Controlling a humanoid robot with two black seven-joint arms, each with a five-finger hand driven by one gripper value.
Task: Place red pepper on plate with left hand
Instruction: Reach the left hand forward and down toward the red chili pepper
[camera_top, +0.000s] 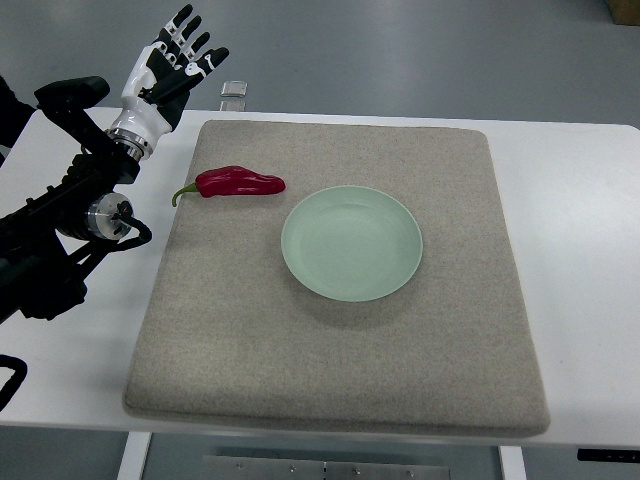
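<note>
One left hand (170, 60) is held open, fingers spread, beyond the mat's (340, 380) far-left corner; red pepper (238, 182) is laid beside the plate (351, 243).

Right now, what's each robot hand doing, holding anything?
Left hand: open, fingers spread, holding nothing, raised beyond the pepper.
Right hand: not in view.

Left hand (168, 62) raised beyond mat's far-left corner, fingers spread, empty. Red pepper (238, 182) lies on grey mat (330, 370), stem toward left, just left of pale green plate (352, 243). Plate empty, mid-mat. White table (575, 250) beneath.
</note>
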